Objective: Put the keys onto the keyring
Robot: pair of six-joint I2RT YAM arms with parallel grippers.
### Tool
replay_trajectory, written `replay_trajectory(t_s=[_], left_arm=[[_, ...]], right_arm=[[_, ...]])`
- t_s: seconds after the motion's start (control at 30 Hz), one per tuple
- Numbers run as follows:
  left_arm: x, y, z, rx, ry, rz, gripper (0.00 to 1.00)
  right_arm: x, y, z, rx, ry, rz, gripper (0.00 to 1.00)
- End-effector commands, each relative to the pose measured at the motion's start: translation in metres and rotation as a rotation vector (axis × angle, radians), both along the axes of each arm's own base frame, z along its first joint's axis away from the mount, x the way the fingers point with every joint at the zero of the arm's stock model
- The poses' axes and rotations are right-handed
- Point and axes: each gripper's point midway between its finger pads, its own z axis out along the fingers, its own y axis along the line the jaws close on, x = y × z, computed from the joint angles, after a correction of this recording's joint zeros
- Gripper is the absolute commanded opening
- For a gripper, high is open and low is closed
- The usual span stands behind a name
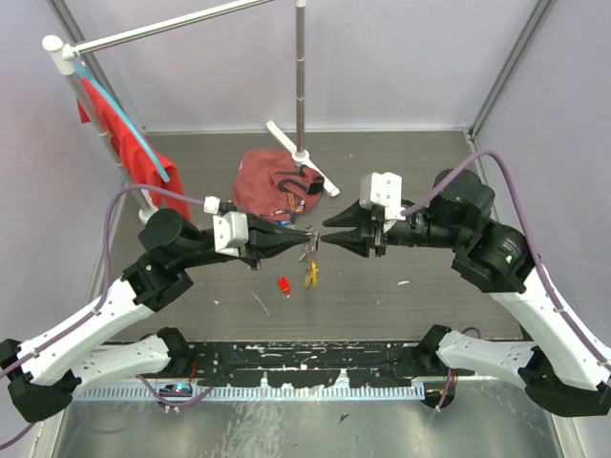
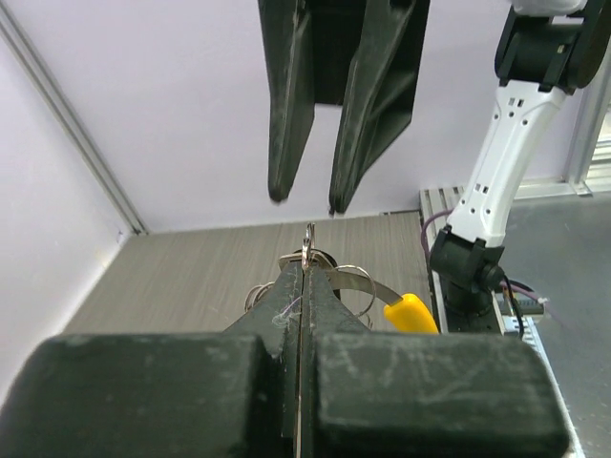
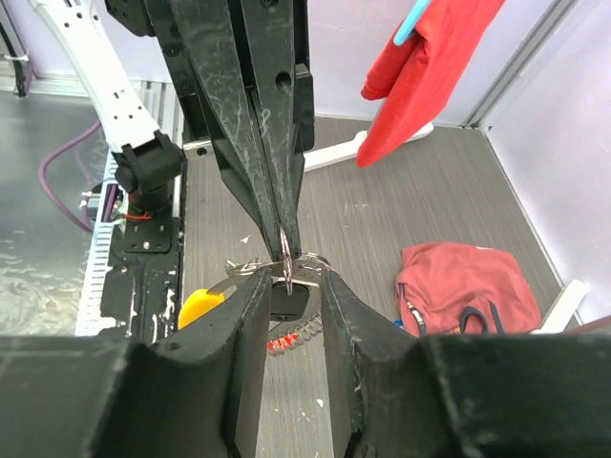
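My left gripper (image 1: 305,235) is shut on the keyring (image 2: 307,240), a thin silvery wire loop seen edge-on between its fingers, held above the table. A bunch hangs under it: a yellow-headed key (image 2: 412,313), a black-headed key (image 3: 291,303) and small split rings (image 2: 355,281). The yellow key also shows in the top view (image 1: 311,277). My right gripper (image 3: 289,281) is open and empty. Its fingers stand either side of the keyring's end (image 3: 286,260) and the left fingertips, tip to tip. A short coiled stretch shows below the bunch.
A small red piece (image 1: 284,284) lies on the table below the grippers. A maroon cloth (image 1: 272,186) lies behind them, beside the white-footed pole stand (image 1: 301,95). A red garment (image 1: 129,143) hangs on a rack at the far left.
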Motion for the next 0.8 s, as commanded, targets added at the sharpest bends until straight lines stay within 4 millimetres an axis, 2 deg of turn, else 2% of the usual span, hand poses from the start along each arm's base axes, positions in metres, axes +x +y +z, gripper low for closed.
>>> replay_trajectory(t_s=[0.0, 0.23, 0.43, 0.77], left_arm=[[-0.009, 0.005, 0.029, -0.105, -0.062, -0.024, 0.0], [-0.011, 0.004, 0.026, -0.093, -0.06, -0.041, 0.0], [-0.015, 0.004, 0.027, -0.091, -0.073, -0.06, 0.0], [-0.021, 0.007, 0.031, -0.101, -0.088, -0.083, 0.0]], right_arm=[[-0.006, 0.011, 0.018, 0.087, -0.028, 0.068, 0.34], [-0.007, 0.017, 0.018, 0.092, -0.019, 0.097, 0.36], [-0.006, 0.019, 0.01, 0.079, -0.002, 0.098, 0.35], [-0.008, 0.024, 0.004, 0.064, 0.032, 0.133, 0.29]])
